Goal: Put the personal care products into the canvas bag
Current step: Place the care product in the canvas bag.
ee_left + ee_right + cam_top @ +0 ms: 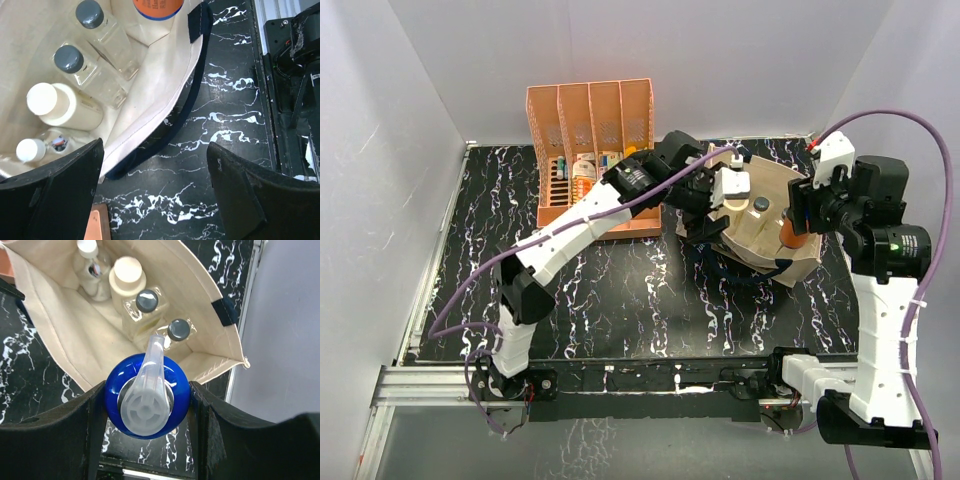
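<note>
The canvas bag [760, 252] lies open on the dark marble table, its cream inside facing up. In it lie two clear bottles with grey caps [95, 30] [146, 301], a white cylinder bottle [60, 105] [127, 274] and a small white-topped bottle [31, 149] [89, 255]. My right gripper [147, 392] [798, 215] is shut on the orange-brown bottle [790, 233] [157, 7] by its blue cap [112, 400], and holds it upright over the right side of the bag's mouth. My left gripper [155, 150] [712, 212] stands open and empty over the table at the bag's left rim [165, 85].
The orange four-slot file rack [590, 110] stands at the back left, with small packs and pens [582, 165] in its slots; its corner [97, 225] shows under the left fingers. A navy strap [195, 65] trails beside the bag. White walls enclose the table.
</note>
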{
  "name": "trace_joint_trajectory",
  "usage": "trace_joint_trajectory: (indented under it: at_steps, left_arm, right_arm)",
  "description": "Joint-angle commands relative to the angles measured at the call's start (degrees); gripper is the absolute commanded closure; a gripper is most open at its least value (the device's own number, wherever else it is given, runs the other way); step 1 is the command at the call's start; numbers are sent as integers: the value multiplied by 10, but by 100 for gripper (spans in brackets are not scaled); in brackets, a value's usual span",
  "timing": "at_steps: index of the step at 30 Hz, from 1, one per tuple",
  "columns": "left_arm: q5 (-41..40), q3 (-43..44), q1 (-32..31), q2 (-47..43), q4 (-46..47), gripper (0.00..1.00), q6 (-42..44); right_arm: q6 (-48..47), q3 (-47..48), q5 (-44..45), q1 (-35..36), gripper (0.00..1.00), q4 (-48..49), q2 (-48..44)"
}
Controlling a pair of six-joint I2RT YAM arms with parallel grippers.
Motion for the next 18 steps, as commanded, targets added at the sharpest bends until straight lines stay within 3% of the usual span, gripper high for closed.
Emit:
trace_joint_trajectory:
  at_steps: [1, 18]
  left_arm:
    - [39, 41, -9, 25, -6, 19, 16]
    - [98, 65, -49, 90, 32, 22, 37]
  right_arm:
    - [-12, -10, 34, -3, 92, 73, -3]
    - [-46, -59, 112, -3, 92, 118, 36]
